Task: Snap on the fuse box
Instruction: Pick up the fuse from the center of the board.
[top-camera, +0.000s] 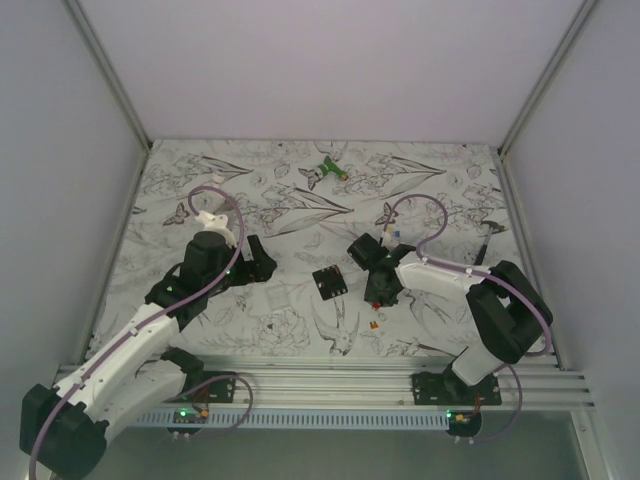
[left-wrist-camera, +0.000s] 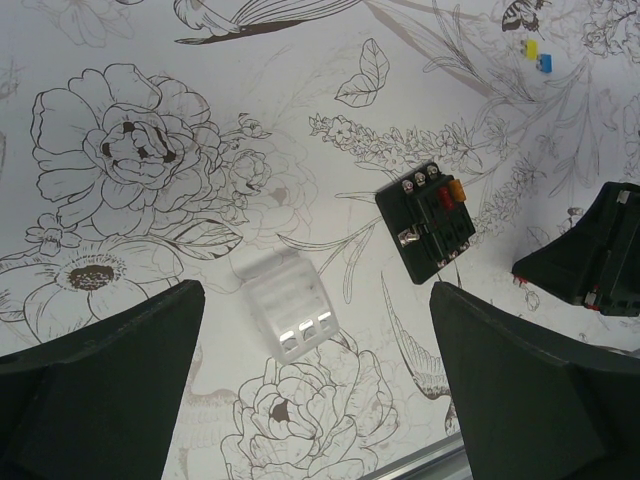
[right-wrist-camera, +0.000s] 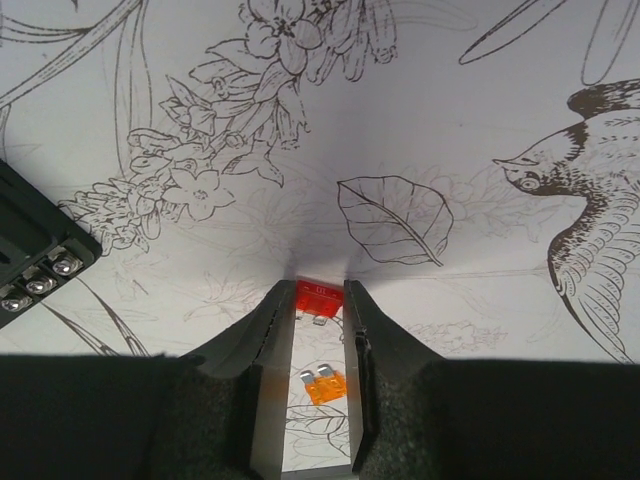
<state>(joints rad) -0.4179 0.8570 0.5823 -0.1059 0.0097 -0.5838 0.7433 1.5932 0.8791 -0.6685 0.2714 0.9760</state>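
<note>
The fuse box (top-camera: 330, 281) is a small black square block lying flat on the flower-printed mat between the two arms. In the left wrist view the fuse box (left-wrist-camera: 427, 222) shows red and orange fuses in its slots; only its corner (right-wrist-camera: 30, 255) enters the right wrist view. My right gripper (top-camera: 378, 300) points down at the mat just right of it. Its narrow jaws (right-wrist-camera: 318, 290) hold a small red fuse (right-wrist-camera: 320, 296) at the tips. My left gripper (top-camera: 255, 262) hangs wide open (left-wrist-camera: 318, 300) over a clear plastic cover (left-wrist-camera: 285, 305), touching nothing.
An orange fuse (right-wrist-camera: 324, 385) lies on the mat below the right jaws. Loose yellow (left-wrist-camera: 531, 47) and blue (left-wrist-camera: 544, 62) fuses lie farther back. A green-and-white tool (top-camera: 330, 168) rests near the back edge. A metal rail (top-camera: 330, 375) runs along the near edge.
</note>
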